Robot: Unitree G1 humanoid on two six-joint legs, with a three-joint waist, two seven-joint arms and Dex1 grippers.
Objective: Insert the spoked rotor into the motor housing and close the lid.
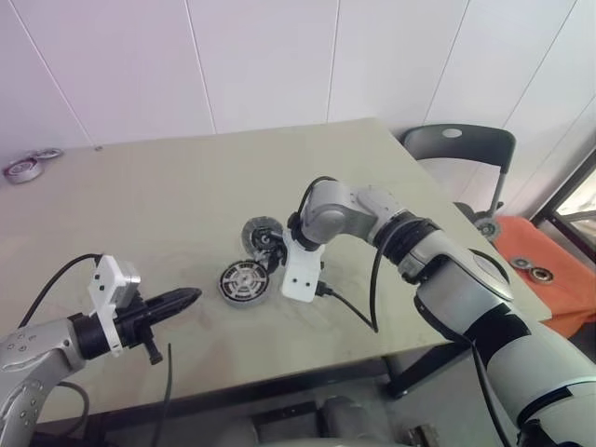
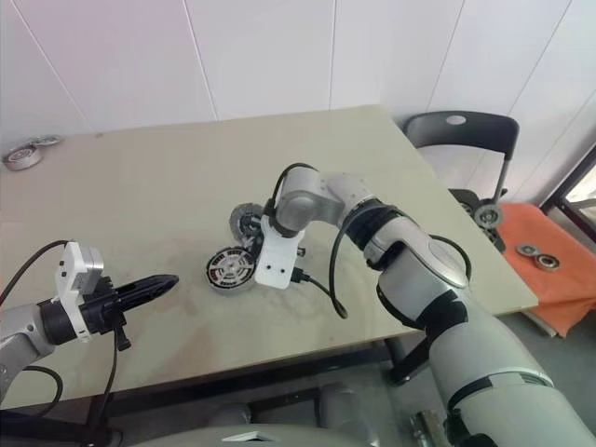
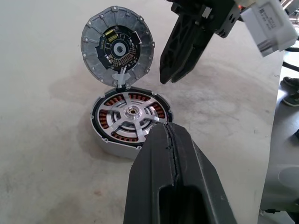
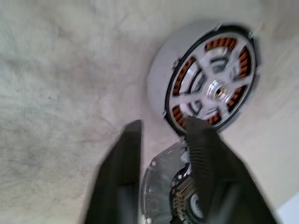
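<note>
The right end effector [image 3: 175, 74] is seen pointing steeply down over the lid [image 3: 117, 45], its two black fingers parted with nothing between them, the tips poised just above the lid's edge; contact cannot be told. The lid, a silvery ribbed disc with a dark circuit board at its centre, lies open on the table [image 1: 186, 196], joined by a small hinge tab to the motor housing [image 3: 131, 119] beside it. Within the housing the spoked rotor [image 3: 130, 112] is seated, its silvery spokes lying over the ring of copper-red windings. The left end effector [image 1: 182, 300] is held low over the table's near side, well apart from the housing and pointed toward it, with its fingers pressed together and empty. At the table's far left corner some metal rings [image 1: 28, 166] are seen. A dark chair [image 1: 461, 149] stands beyond the table's right edge.
</note>
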